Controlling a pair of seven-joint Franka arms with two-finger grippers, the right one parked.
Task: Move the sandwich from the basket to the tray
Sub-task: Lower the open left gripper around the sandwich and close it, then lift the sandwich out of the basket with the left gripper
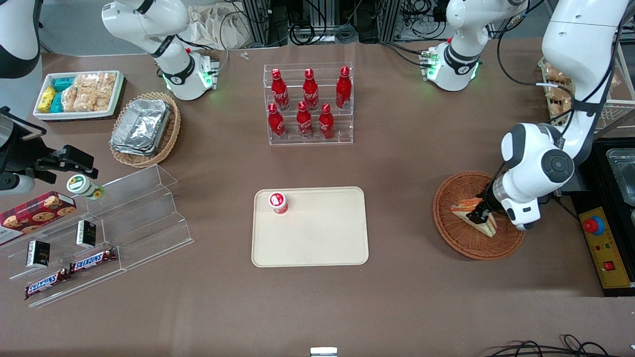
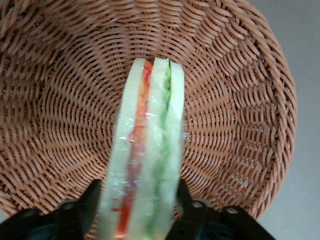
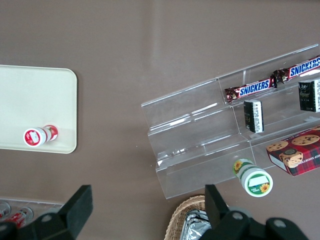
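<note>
Fingers (image 2: 85,202) of your gripper (image 2: 137,210) clamp the sandwich (image 2: 147,150) inside the basket (image 2: 240,100); you must lift and carry it to the tray (image 1: 317,243).

A robotics laboratory arranged as a mock snack shop. White arms are bolted to a brown tabletop (image 1: 407,148), their bases (image 1: 191,79) lit green, with cable bundles (image 1: 317,25) and metal framing along the edge farthest from the front camera. An emergency-stop box (image 1: 603,248) with a red button lies at the working arm's end. Shop-like stock is set out: an acrylic rack (image 1: 310,106) of red bottles, a clear stepped shelf (image 1: 114,233) with chocolate bars (image 1: 92,260), a cookie box (image 1: 34,210) and a white tray of snack packets (image 1: 79,94).
</note>
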